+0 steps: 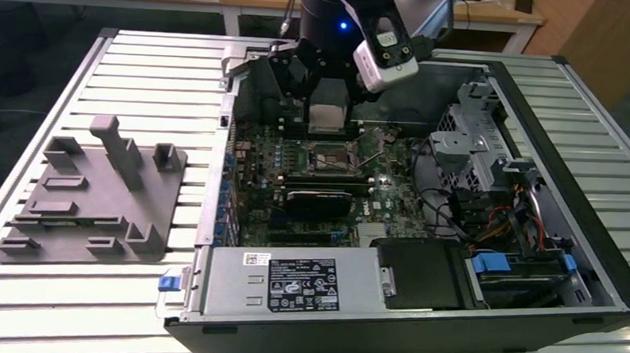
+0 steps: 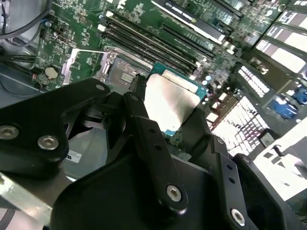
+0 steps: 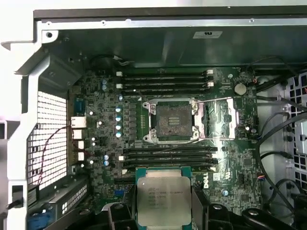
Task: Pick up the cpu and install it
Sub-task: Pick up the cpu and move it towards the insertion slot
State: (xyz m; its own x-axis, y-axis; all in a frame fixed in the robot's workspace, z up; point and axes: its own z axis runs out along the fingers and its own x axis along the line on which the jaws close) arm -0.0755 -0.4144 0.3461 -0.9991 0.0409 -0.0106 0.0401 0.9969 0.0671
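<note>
Cpu [image 3: 163,200] is gripped by two opposite edges between the fingers [image 2: 141,124], near the open socket [image 3: 172,120], not seated. Judged light, stiff, fragile underneath; edge hold suits.

— Exterior view?
— High off the counter [image 1: 138,73], tilted down into the open case [image 1: 393,339], motherboard [image 1: 383,199] mid-frame.
— Wrist views?
— Both close above that motherboard. First wrist view squarely facing the socket [image 3: 173,120], second wrist view slanting past the tool [image 2: 165,103]. Shared: socket, cpu [image 3: 163,201].
</note>
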